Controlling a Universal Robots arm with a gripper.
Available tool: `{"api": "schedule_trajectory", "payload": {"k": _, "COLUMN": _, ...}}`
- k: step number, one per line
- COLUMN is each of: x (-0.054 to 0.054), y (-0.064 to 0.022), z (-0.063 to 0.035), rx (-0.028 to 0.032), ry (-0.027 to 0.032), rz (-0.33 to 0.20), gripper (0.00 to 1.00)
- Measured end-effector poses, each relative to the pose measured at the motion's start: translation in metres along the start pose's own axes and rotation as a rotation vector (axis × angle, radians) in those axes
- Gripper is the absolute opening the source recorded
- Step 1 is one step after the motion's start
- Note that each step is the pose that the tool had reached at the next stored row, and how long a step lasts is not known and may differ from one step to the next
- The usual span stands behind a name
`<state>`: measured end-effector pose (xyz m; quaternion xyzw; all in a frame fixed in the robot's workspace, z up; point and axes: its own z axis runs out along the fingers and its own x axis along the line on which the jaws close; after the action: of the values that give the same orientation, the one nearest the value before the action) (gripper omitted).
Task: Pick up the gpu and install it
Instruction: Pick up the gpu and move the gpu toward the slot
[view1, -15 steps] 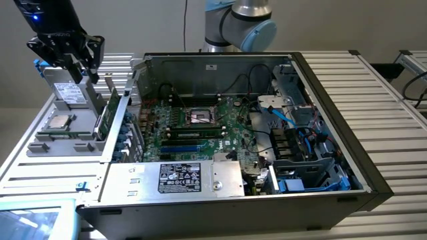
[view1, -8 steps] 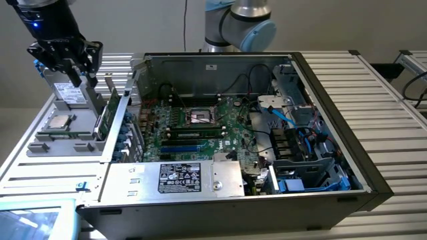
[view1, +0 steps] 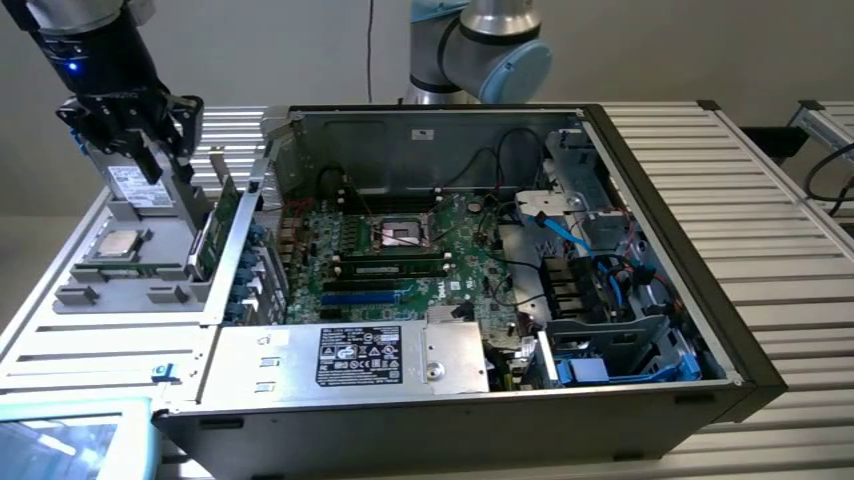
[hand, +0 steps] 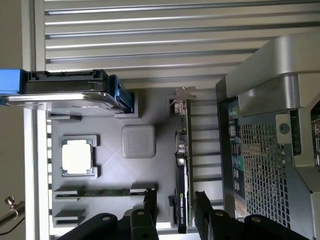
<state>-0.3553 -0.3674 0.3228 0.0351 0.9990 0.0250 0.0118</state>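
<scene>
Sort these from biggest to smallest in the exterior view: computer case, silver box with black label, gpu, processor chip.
1. computer case
2. silver box with black label
3. gpu, standing edge-on, so it looks thin
4. processor chip, smallest

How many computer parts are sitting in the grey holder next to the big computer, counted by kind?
Flat green gpu circuit card, silver end bracket: 1
Long narrow green memory stick: 1
Square silver processor chip: 1
Silver drive box in blue frame: 1
Total: 4
</scene>
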Motion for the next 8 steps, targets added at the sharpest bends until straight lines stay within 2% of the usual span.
{"api": "schedule_trajectory", "payload": {"k": 5, "x": -0.001, "y": -0.0007, "z": 0.0092, "rx": 0.0, "ry": 0.0, "rz": 0.0, "gripper": 0.44}}
{"api": "schedule_trajectory", "payload": {"k": 8, "x": -0.005, "y": -0.0014, "z": 0.0147, "rx": 0.0001, "ry": 0.0001, "rz": 0.0, "gripper": 0.44}}
